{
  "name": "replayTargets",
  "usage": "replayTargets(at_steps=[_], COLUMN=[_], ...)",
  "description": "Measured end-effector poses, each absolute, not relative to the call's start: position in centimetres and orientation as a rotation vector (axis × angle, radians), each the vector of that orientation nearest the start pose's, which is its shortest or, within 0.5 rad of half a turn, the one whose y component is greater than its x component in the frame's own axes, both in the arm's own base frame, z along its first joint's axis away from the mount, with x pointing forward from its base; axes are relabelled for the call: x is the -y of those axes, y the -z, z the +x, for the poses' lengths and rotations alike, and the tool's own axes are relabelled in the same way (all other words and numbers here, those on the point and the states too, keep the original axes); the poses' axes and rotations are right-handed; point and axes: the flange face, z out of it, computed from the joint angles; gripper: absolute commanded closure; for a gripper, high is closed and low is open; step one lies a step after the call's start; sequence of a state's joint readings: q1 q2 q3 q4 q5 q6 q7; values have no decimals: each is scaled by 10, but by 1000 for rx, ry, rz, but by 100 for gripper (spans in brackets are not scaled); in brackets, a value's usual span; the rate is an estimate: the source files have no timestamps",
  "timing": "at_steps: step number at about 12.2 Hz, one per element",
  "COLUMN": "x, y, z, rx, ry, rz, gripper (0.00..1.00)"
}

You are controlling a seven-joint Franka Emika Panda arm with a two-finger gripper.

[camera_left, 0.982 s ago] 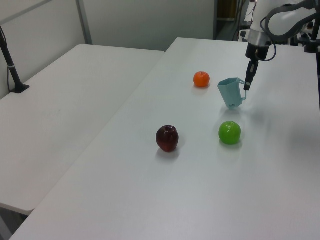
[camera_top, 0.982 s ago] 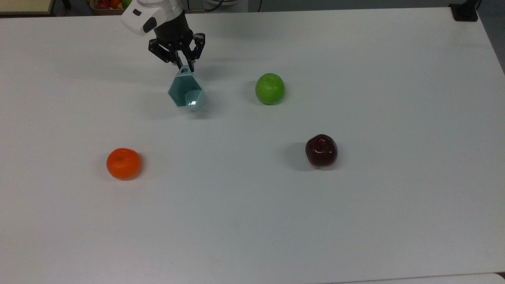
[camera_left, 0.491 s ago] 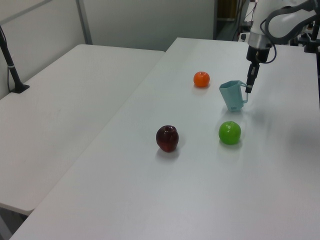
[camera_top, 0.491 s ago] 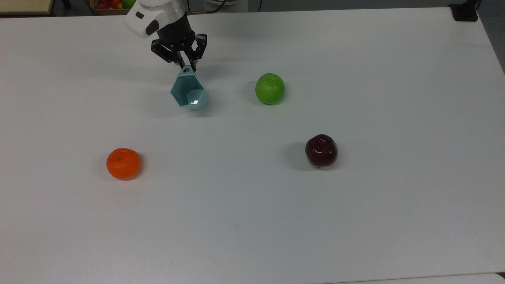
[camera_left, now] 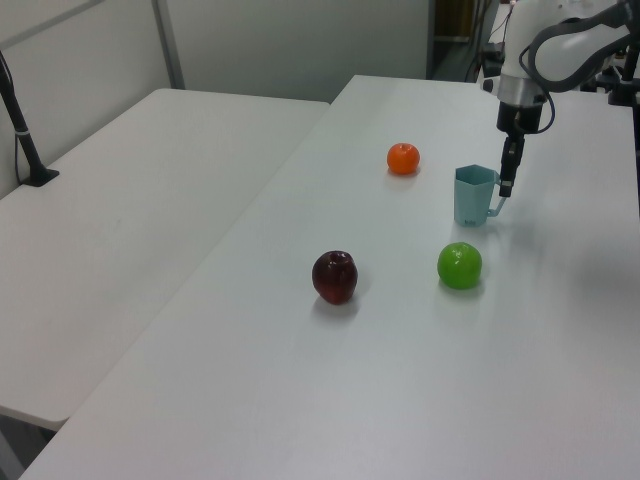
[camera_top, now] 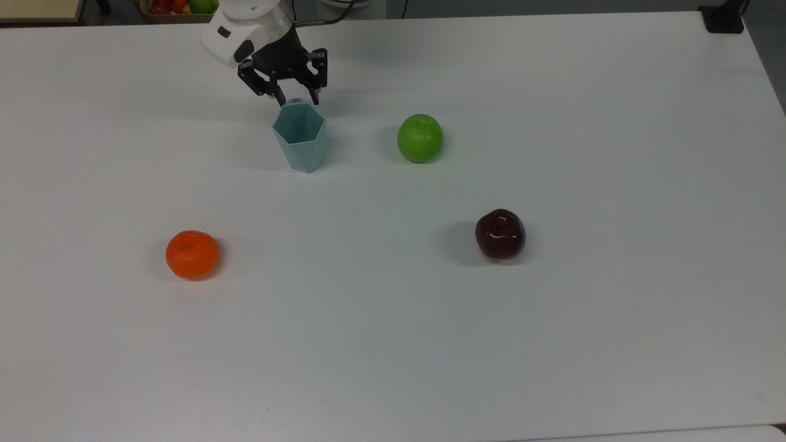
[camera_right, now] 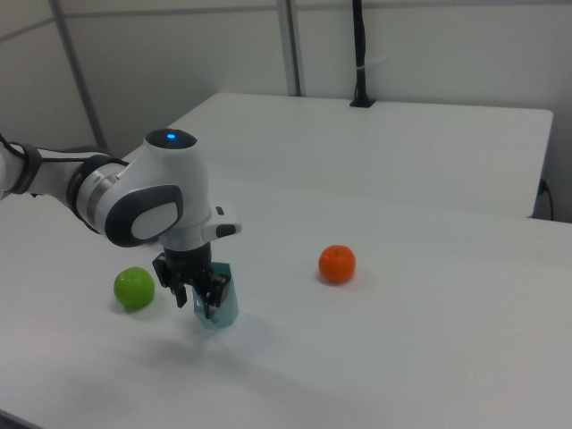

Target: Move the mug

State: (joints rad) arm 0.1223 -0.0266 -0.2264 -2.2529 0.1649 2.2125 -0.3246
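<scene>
Mug (camera_top: pixel 301 140) upright upper left of centre, top view, handle between spread fingers of gripper (camera_top: pixel 297 98), apparently just released, nothing gripped.

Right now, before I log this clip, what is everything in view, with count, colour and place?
mug: one, pale teal-blue, upright on the table in the top view's upper middle, left of the green apple.
green apple: one, green, the top view's right of the mug.
red apple: one, dark red, the top view's right, nearer the camera.
orange: one, orange, the top view's lower left.
table: one, white, under everything.
pincer: one, black, open, at the mug's far rim by the handle.
</scene>
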Motion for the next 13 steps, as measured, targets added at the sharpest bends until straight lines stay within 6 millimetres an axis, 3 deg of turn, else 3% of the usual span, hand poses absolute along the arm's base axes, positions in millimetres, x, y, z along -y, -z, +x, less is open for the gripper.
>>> replayTargets(at_steps=[2,5,7,10,11,13], x=[48,48,47,45,38,17], y=[-374,-387,-427,-521,-543,-562], z=[513,521,535,553,556,561], rx=[181,187,210,141,106,22], ry=[21,59,46,37,50,82], rz=[-2999,-3002,-2988,-3007,-3032,-3080], gripper=[0,0,0,0,0,0])
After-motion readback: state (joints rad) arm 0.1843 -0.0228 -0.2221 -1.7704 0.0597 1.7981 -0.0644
